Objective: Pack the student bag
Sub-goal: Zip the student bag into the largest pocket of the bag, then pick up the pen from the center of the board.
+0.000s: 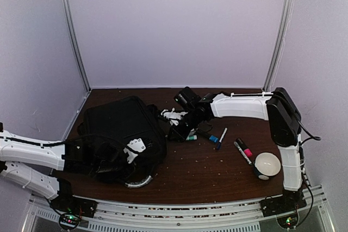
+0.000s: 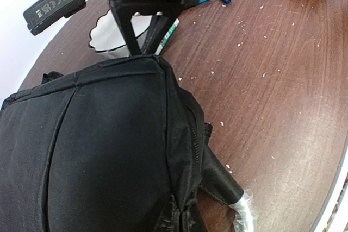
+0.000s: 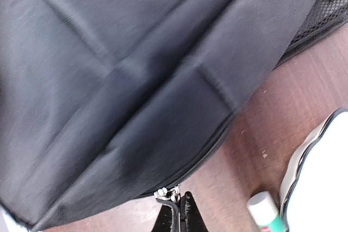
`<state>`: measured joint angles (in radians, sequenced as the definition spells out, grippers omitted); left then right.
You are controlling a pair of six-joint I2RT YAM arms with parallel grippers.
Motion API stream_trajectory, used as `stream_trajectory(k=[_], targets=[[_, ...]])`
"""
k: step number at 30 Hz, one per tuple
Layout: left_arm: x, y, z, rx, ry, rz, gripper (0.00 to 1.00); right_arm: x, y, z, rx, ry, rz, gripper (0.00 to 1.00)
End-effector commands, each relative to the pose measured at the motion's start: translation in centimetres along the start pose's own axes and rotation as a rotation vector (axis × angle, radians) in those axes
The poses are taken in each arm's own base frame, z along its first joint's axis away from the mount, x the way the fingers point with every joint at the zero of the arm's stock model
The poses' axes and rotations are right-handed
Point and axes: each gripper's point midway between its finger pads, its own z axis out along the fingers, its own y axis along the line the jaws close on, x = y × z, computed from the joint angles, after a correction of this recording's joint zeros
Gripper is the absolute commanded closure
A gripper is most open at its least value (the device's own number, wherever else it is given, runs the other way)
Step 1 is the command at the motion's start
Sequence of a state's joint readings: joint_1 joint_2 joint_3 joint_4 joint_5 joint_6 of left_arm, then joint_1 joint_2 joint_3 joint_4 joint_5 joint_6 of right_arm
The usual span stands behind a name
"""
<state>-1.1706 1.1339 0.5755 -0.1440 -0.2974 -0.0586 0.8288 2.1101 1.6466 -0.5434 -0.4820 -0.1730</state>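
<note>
The student bag (image 1: 117, 129) is a large black backpack lying on the left of the brown table (image 1: 206, 172); it fills the left wrist view (image 2: 98, 150) and the right wrist view (image 3: 136, 69). My left gripper (image 1: 132, 153) rests on its near right side; its fingers stay out of its own view, where the fabric puckers at the bottom edge (image 2: 179, 215). My right gripper (image 3: 182, 200) is shut on a small metal zip pull (image 3: 167, 192) at the bag's far right corner (image 2: 155, 61). The silvery handle (image 2: 244, 210) curves out at the bag's near end.
A white bowl (image 2: 106, 36) and a green-and-white marker (image 3: 263, 207) lie just behind the right gripper. A black box is fixed to my right arm. More markers (image 1: 217, 137) (image 1: 243, 149) and a white round object (image 1: 267, 164) lie to the right.
</note>
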Motion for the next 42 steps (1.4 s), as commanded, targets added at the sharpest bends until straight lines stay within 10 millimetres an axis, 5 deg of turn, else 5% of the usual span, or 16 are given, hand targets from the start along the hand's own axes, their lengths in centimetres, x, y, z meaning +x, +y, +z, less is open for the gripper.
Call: stream_trajectory(k=[1,11,23,24,28,34,42], targets=[[-0.8,-0.5,-0.8,0.043,-0.043,-0.050,1.00,-1.4,-2.8,0.1,0.110,-0.007,0.004,1.00],[-0.7,-0.6,-0.5,0.046,-0.031,-0.047,1.00,-3.6,-4.8,1.1,0.174,-0.028,0.018,1.00],[-0.8,0.6,-0.6,-0.025,-0.046,-0.087,1.00,-4.0,-5.3,0.9,0.183,-0.041,0.032,1.00],[-0.7,0.9,-0.6,-0.043,-0.045,-0.096,0.97,-4.1,-5.3,0.7,0.180,-0.045,0.033,0.98],[-0.9,2.5,-1.1,-0.125,-0.044,-0.132,0.56,-4.6,-4.9,-1.2,0.181,-0.057,0.013,0.87],[-1.3,8.1,-4.3,-0.427,-0.101,-0.262,0.08,-5.1,-4.0,-6.1,0.200,-0.121,-0.036,0.68],[-1.1,13.1,-9.3,-0.592,-0.220,-0.509,0.02,-6.2,-1.8,-12.1,0.197,-0.231,-0.087,0.59]])
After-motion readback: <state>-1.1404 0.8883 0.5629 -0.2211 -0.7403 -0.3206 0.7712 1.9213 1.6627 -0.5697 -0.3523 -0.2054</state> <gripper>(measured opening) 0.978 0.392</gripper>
